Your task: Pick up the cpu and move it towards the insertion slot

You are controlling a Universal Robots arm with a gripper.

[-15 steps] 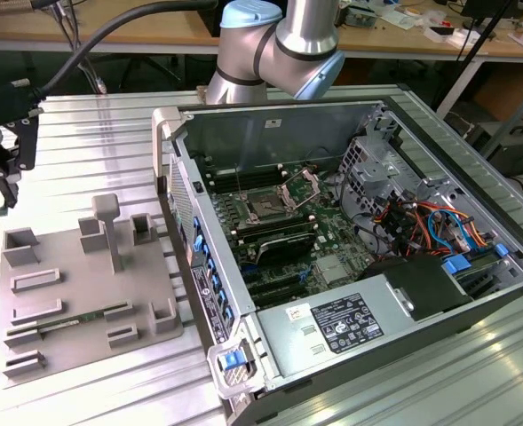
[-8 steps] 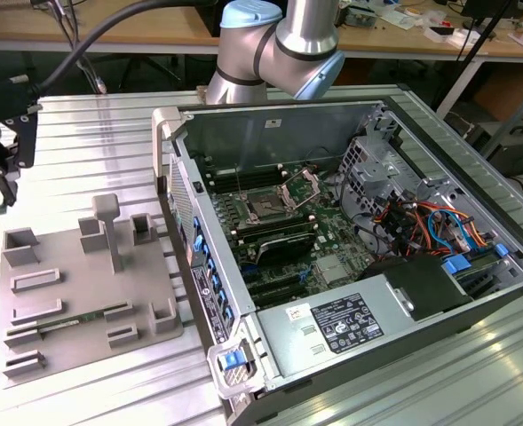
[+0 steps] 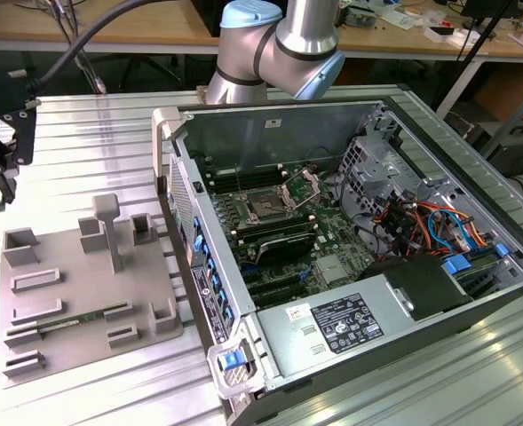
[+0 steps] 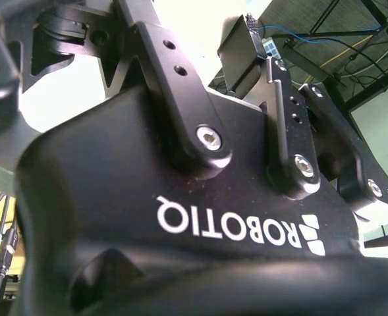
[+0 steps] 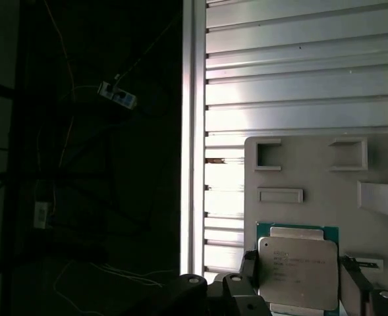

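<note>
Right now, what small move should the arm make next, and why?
Probably carry the cpu toward the exterior view's right: the gripper seems shut on it above the grey tray, while the insertion slot lies over there inside the computer case.

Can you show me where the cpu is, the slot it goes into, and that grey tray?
cpu [image 5: 298, 270]: first wrist view, middle of its silvery top.
slot [image 3: 268, 209]: exterior view, its dark centre.
tray [image 3: 64, 256]: exterior view, a bare flat part between the raised blocks.
</note>
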